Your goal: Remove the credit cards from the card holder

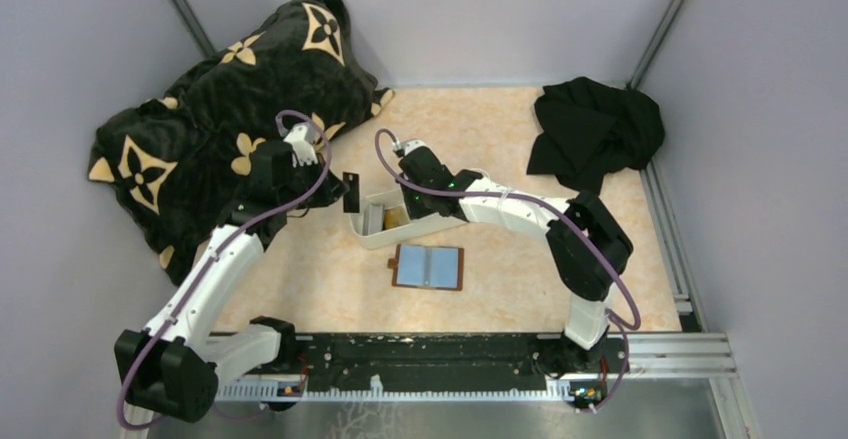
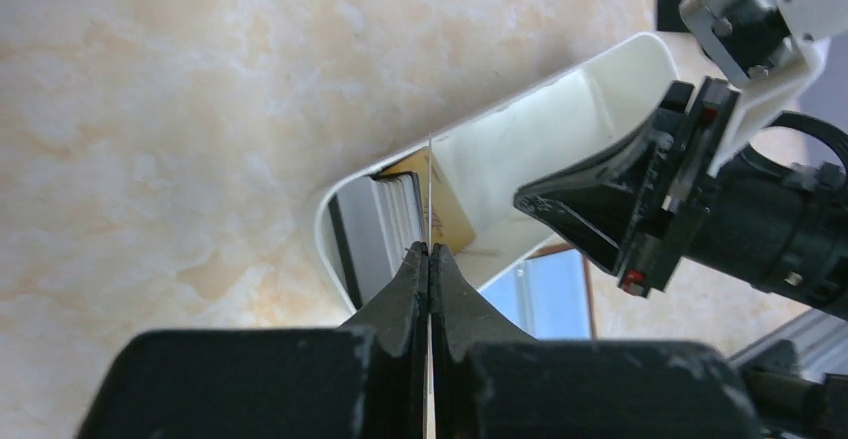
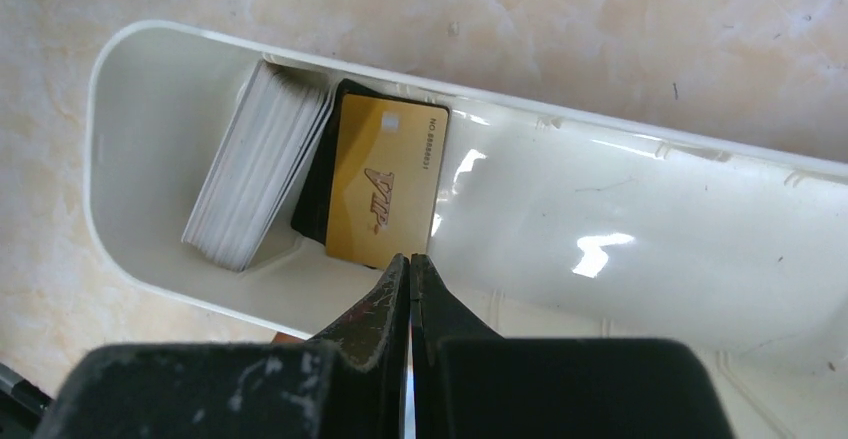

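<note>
The card holder (image 1: 428,267) lies open on the table in front of the white tray, its blue-grey pockets facing up; a strip of it (image 2: 545,289) shows past the tray's wall. My left gripper (image 1: 343,189) is shut on a thin dark credit card (image 1: 351,191), which the left wrist view shows edge-on (image 2: 430,189), upright above the tray's left end. Other credit cards lie in the tray: a gold one (image 3: 385,194) on a black one (image 3: 318,191). My right gripper (image 3: 411,259) hovers over the tray, shut, with nothing between its fingers; the left wrist view catches its fingers (image 2: 585,209).
A long white tray (image 1: 372,234) lies slantwise at mid-table, with a stack of white cards (image 3: 255,169) at its left end. A black patterned cushion (image 1: 230,89) fills the back left. Black cloth (image 1: 595,129) lies at the back right.
</note>
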`<control>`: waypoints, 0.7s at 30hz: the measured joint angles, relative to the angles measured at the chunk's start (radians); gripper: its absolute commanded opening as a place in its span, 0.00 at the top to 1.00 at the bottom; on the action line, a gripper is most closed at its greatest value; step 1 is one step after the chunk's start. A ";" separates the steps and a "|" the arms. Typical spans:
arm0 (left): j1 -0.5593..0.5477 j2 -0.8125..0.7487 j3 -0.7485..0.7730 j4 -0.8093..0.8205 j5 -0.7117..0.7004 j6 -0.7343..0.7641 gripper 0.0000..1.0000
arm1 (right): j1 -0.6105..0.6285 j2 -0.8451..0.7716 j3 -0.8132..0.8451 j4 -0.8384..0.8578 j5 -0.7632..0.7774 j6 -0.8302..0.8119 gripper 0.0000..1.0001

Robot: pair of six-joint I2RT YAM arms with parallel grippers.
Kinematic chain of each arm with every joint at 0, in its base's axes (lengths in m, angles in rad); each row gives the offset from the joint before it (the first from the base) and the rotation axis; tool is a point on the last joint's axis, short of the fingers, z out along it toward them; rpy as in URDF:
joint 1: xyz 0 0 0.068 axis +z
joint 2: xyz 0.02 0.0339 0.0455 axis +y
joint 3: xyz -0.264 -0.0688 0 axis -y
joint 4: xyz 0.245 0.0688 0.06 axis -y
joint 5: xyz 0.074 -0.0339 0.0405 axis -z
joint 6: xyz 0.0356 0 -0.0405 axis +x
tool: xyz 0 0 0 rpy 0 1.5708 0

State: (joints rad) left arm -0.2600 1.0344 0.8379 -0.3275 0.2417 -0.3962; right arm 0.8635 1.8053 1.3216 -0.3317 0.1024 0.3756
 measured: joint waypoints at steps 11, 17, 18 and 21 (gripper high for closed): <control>-0.121 0.069 0.082 -0.076 -0.045 0.074 1.00 | -0.022 -0.013 -0.072 0.024 -0.023 0.002 1.00; -0.294 0.180 0.084 0.022 -0.035 0.000 1.00 | -0.057 -0.125 -0.160 0.051 -0.020 0.010 1.00; -0.313 0.210 0.084 0.033 -0.042 -0.008 1.00 | -0.066 -0.158 -0.177 0.052 -0.017 0.012 1.00; -0.332 0.283 0.083 0.055 -0.067 -0.027 1.00 | -0.092 -0.261 -0.216 0.054 -0.008 0.014 1.00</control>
State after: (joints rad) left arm -0.5922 1.3170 0.9211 -0.2729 0.1745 -0.4229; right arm 0.7719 1.5440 1.1057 -0.2775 0.0948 0.3897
